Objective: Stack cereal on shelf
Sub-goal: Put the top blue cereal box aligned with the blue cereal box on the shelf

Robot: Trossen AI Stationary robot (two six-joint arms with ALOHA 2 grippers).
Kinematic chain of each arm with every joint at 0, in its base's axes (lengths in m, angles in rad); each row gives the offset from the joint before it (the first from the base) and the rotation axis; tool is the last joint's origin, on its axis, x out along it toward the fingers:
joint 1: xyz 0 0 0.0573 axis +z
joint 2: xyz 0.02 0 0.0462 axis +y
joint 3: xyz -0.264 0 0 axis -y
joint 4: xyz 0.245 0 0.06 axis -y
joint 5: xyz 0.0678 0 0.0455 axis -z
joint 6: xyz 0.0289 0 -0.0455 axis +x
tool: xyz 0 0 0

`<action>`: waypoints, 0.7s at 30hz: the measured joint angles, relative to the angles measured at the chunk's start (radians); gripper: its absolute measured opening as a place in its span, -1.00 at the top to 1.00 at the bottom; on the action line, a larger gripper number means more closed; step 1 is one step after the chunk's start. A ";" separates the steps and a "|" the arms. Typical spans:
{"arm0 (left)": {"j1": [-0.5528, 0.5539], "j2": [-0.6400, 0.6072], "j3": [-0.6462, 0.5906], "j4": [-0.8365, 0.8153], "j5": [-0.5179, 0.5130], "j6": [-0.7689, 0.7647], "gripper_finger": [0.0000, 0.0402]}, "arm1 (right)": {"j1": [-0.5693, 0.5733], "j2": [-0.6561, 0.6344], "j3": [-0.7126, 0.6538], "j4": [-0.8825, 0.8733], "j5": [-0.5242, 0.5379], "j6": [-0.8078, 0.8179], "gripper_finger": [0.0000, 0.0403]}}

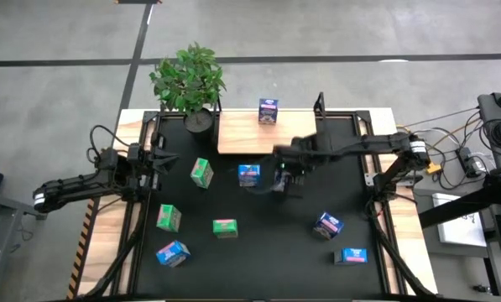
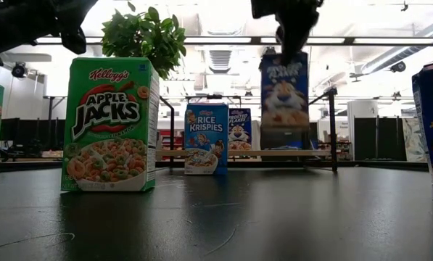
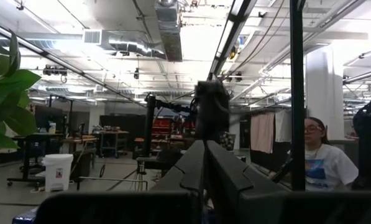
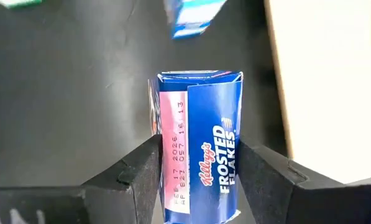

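while the right gripper has its fingers clamped on the sides of a blue frosted flakes carton, that box is hanging clear of the black mat, just right of the rice krispies box and in front of the shelf. in the low view it dangles upright under the fingers, bottom edge well off the mat. one blue carton already stands on the light wood board, at its far edge. left gripper is pinched together and holding nothing, parked at the left side of the mat near a green carton.

what worries me: the grip looks like it's up at the top end of the carton, so it could swing or twist on the way over and land tilted, then tip. also if it comes down too close to the one already standing there, it might knock it off the back. seven more cartons are scattered on the mat, so a sloppy placement now eats room for later ones.
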State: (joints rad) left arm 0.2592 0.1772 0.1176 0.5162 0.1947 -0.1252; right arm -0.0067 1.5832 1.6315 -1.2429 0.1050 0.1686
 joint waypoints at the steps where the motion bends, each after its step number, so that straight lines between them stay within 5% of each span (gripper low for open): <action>1: 0.000 0.000 0.000 0.000 0.000 0.002 0.99 | -0.020 0.002 0.027 -0.017 0.000 -0.011 0.08; 10: 0.000 0.000 0.000 -0.001 0.000 0.011 0.99 | -0.245 0.064 0.159 -0.007 0.001 -0.260 0.09; 21: 0.000 0.000 0.000 -0.001 0.000 0.017 0.99 | -0.400 0.297 0.380 0.052 -0.018 -0.526 0.09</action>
State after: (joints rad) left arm 0.2590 0.1772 0.1177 0.5154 0.1944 -0.1077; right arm -0.4068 1.8804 2.0116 -1.1908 0.0868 -0.3572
